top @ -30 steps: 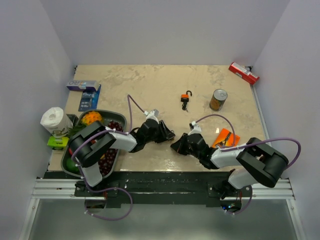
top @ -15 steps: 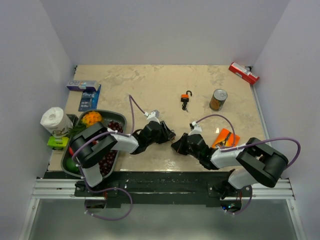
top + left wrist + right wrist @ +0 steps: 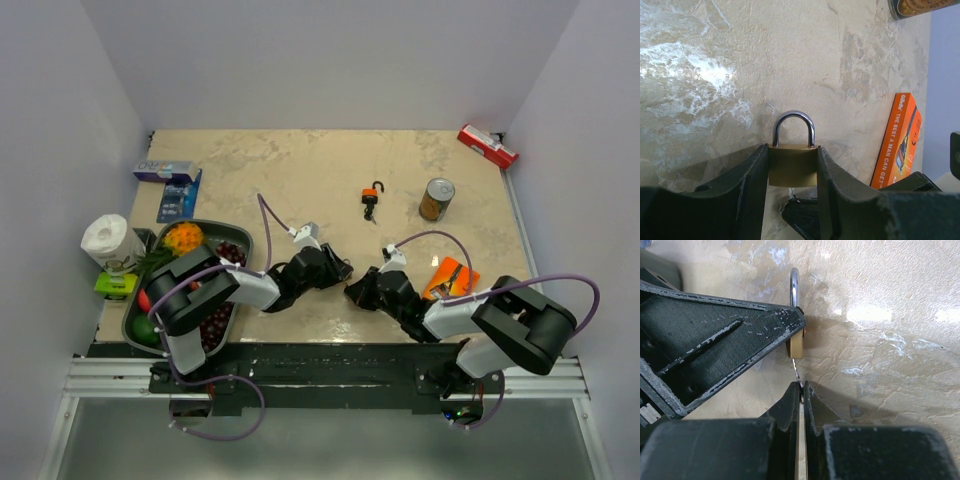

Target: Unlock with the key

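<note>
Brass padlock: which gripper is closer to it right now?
Left. The left gripper clamps the brass padlock by its body. The right gripper sits just off the lock's bottom, shut on the key, whose blade reaches it.

The left tool [image 3: 340, 268] and right tool [image 3: 802, 385] meet tip to tip near the front edge of the table [image 3: 300, 170]. The padlock [image 3: 792, 167] sits clamped between the left tool's fingers, its shackle pointing ahead of that tool. The key [image 3: 798, 373] is pinched in the right tool, its blade reaching to the padlock's base. Just right of the right tool lies a flat pack [image 3: 452, 277]. Well ahead of both tools lie a second padlock [image 3: 372, 202] and, to its right, a can [image 3: 436, 199]. Well left of the left tool, a tray [image 3: 203, 223] holds fruit [image 3: 183, 236].
</note>
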You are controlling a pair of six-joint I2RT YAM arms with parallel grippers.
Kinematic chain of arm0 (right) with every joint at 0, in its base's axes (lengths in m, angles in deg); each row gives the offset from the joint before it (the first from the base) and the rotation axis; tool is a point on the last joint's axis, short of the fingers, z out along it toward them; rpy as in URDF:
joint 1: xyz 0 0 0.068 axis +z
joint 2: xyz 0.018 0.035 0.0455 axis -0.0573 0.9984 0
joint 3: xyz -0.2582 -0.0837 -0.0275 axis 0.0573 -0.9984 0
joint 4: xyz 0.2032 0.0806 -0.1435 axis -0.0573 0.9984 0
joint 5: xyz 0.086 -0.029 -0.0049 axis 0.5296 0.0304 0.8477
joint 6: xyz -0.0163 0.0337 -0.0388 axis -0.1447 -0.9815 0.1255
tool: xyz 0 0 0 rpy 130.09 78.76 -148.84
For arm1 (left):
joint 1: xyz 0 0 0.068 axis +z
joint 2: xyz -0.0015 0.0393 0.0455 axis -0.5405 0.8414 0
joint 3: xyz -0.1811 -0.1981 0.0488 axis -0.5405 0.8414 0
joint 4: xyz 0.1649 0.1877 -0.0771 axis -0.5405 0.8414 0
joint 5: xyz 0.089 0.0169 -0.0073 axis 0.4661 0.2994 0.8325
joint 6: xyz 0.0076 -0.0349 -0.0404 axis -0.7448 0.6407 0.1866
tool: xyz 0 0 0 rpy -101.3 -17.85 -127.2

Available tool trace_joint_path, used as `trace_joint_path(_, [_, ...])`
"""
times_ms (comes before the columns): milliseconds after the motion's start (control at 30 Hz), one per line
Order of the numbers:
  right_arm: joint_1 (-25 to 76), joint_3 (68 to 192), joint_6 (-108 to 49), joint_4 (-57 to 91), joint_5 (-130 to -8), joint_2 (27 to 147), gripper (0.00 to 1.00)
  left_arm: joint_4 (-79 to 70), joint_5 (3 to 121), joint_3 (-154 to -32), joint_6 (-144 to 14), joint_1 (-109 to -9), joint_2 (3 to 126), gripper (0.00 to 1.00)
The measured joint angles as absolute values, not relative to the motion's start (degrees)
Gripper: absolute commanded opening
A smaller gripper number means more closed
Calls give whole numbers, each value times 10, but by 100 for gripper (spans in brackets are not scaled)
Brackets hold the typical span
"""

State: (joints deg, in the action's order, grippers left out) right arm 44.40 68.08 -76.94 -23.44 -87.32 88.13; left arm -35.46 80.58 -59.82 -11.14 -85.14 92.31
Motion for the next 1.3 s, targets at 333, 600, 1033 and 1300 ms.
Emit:
trace_joint_path(333, [445,679,-759,-241,-876,882,0,-365,822,-592,-107,-859,924,0])
trace_joint_path(600, [447,679,-752,-240,-883,882,0,-373,846,-588,-111,-870,924,0])
trace_joint_path(1033, [447,679,-741,-244,-881,882,0,-391,866,-577,-112,-879,924,0])
trace_joint_path(1300, [443,679,-738,-277,-871,905,0,-416,875,-562,-106,-879,924,0])
